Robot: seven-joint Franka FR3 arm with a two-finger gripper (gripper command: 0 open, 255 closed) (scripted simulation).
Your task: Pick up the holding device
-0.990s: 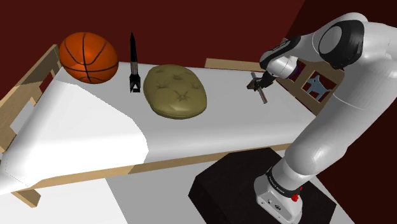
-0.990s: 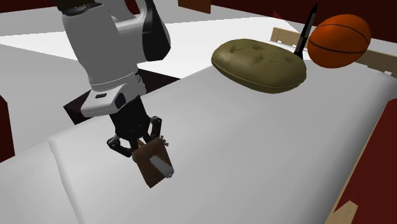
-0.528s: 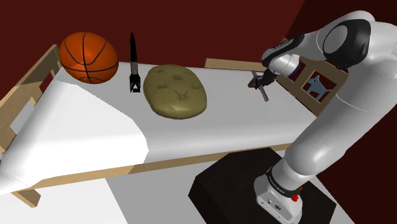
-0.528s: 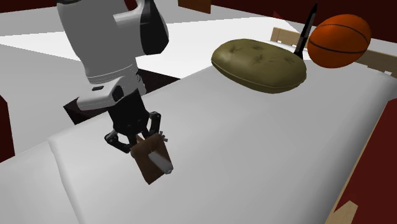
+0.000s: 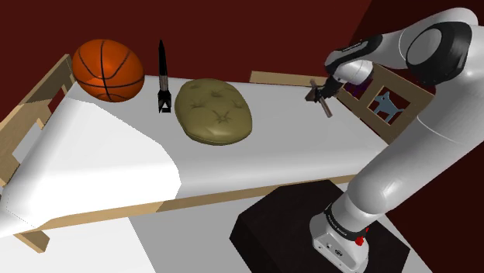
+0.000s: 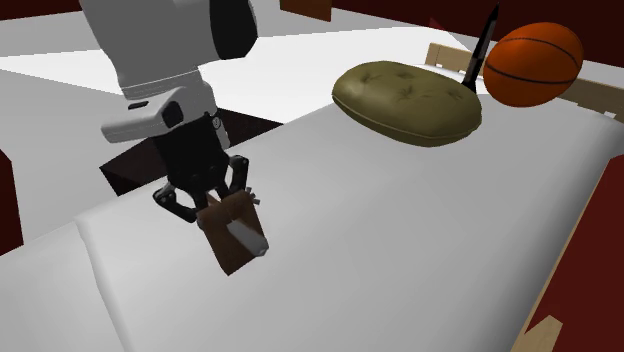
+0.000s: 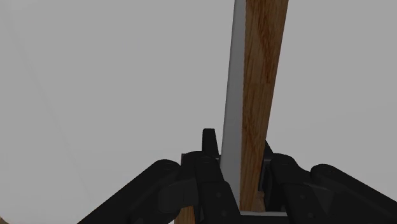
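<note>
Brown wood with a grey strip, the holding device (image 5: pixel 326 107) sits clamped in the pincer (image 5: pixel 319 95), at three o'clock from the olive cushion (image 5: pixel 213 111). Second exterior view: it tilts over the white bed (image 6: pixel 400 230). Wrist view: both fingers (image 7: pixel 210 149) clasp it.

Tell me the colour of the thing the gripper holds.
The holding device is wood-grain brown with a grey strip, clearest in the wrist view.

Arm (image 5: pixel 403 147) outstretched, fingers (image 7: pixel 210 151) tight around the wooden holder (image 7: pixel 264 76).

No writing, label or number can be read anywhere.
</note>
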